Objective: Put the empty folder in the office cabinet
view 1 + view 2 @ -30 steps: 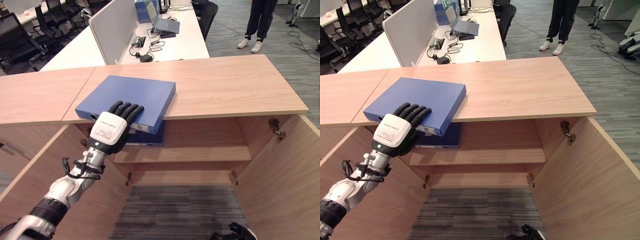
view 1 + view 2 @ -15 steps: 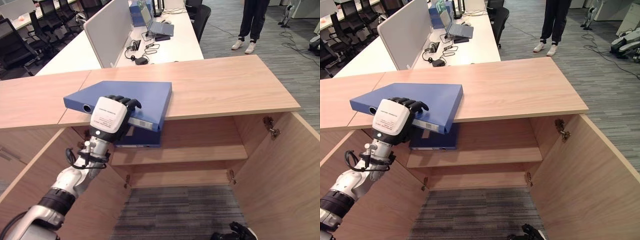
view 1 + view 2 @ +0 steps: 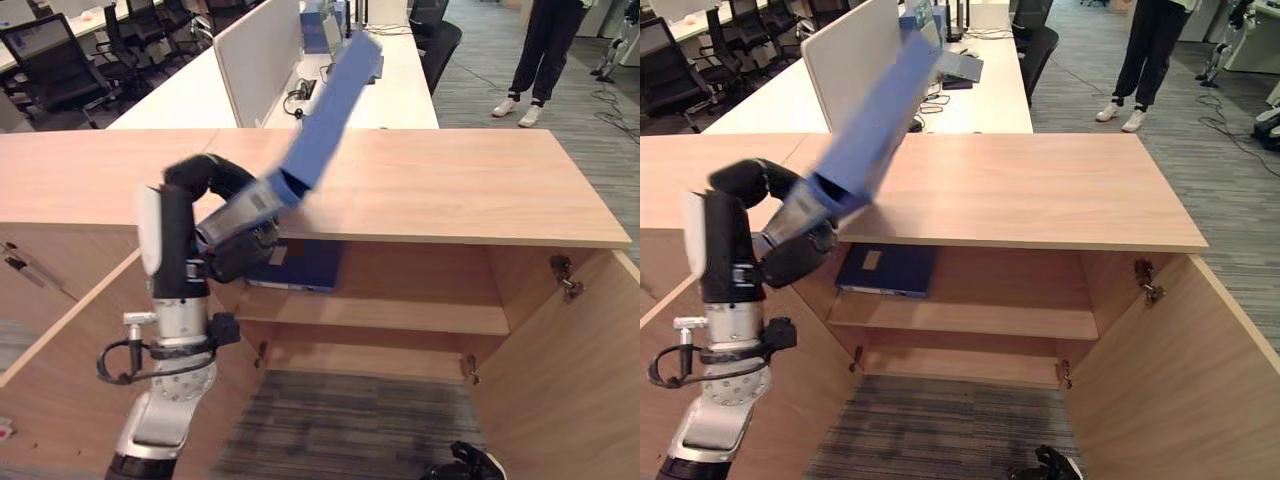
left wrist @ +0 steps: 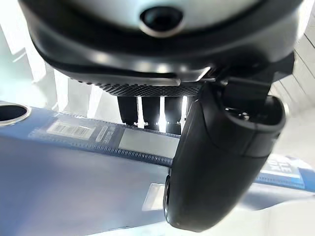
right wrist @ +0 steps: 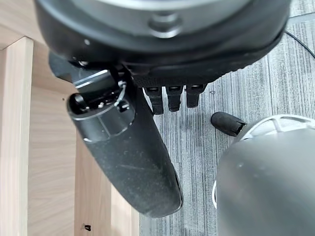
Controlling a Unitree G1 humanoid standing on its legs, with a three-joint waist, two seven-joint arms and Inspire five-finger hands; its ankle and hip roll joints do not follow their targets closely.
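1. The blue folder (image 3: 325,115) is off the cabinet top (image 3: 450,185), held at its lower end and tilted steeply, its far end rising toward the upper middle of the frame.
2. The left robot hand (image 3: 225,225), at left centre of the frame, is clamped on the folder's spine end; in the left wrist view the thumb (image 4: 216,162) presses one face and the fingers (image 4: 147,110) curl behind the edge.
3. The right robot hand (image 5: 147,162) hangs low over the carpeted floor (image 5: 256,78), fingers loosely extended, holding nothing.
4. The open cabinet below has a shelf (image 3: 400,315) with another blue folder (image 3: 300,270) lying flat at its left end, under the held one.
5. To do this step well, I judge the wrist should turn the folder back toward level before it goes down, since its raised end would otherwise catch the front edge of the cabinet top.
6. The free stretch of shelf lies toward the centre and right of the frame; aiming there avoids the lying folder.
7. The grip is at one end only, so a slow swing lessens the risk of slipping.
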